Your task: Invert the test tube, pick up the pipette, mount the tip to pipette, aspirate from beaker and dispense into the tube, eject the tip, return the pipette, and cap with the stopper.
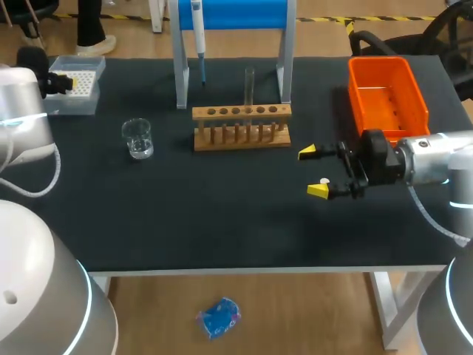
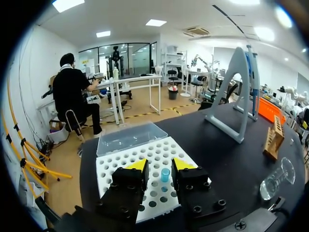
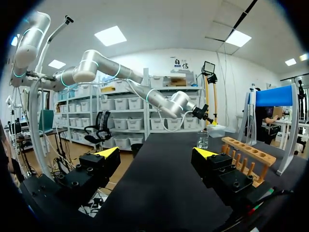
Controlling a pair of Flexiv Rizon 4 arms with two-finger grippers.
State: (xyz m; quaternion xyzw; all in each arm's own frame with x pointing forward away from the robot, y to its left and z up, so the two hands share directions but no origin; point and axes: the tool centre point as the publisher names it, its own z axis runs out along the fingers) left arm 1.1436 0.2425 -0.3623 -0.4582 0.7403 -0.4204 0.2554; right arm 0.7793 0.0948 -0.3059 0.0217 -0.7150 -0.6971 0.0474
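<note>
Right claw point(image 1: 316, 171) hangs wide open and empty over the worktop point(image 1: 222, 214) near its right edge, a bit short of the wooden rack point(image 1: 241, 112). Left claw point(image 2: 161, 166) sits over the tip box point(image 2: 112, 164) at the far left corner. Its fingers are a narrow gap apart and grip nothing, with one blue tip point(image 2: 165, 174) standing in the box between them. Test tube point(image 1: 250, 85) stands upright in the rack, mid-worktop toward the far edge, so I'd guess the flip is done. Pipette point(image 1: 197, 22) is still on its stand at the far edge, and the beaker point(image 1: 137, 138) is left of the rack. So pretty much everything from grabbing the pipette onward is left.
</note>
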